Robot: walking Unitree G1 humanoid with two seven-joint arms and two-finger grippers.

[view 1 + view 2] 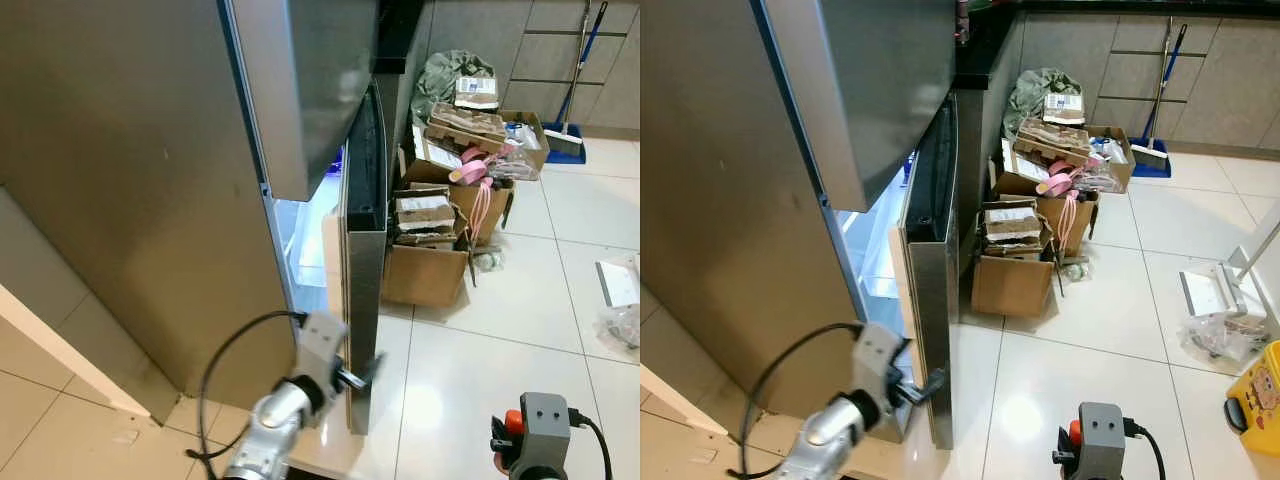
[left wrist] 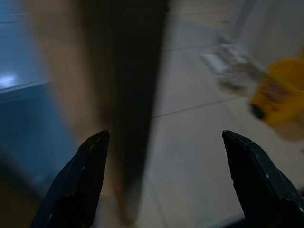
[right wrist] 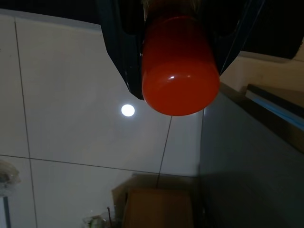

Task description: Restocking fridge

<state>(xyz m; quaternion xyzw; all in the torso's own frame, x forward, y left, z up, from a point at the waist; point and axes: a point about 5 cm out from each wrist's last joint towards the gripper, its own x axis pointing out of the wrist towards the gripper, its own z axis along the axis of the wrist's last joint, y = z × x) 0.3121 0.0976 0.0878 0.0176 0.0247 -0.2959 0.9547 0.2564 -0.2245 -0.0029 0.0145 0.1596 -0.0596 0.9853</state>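
Note:
The steel fridge (image 1: 130, 180) stands on my left, and its lower door (image 1: 365, 260) is partly swung out, showing a lit white interior (image 1: 305, 240). My left gripper (image 1: 360, 376) is low at that door's free edge. It is open, and in the left wrist view the door edge (image 2: 135, 95) runs between the two fingers (image 2: 85, 175). My right gripper (image 3: 179, 78) is shut on a red-orange round-ended container (image 3: 180, 66), held low over the floor to the right of the door. From the head camera I see the right wrist (image 1: 542, 428) with a bit of orange (image 1: 514, 422).
Stacked cardboard boxes (image 1: 430, 250) full of clutter stand just beyond the open door. A broom (image 1: 570, 120) leans on the far wall. A plastic bag (image 1: 1220, 335) and a yellow object (image 1: 1255, 395) lie at the right. Glossy white floor tiles (image 1: 500, 330) lie in front.

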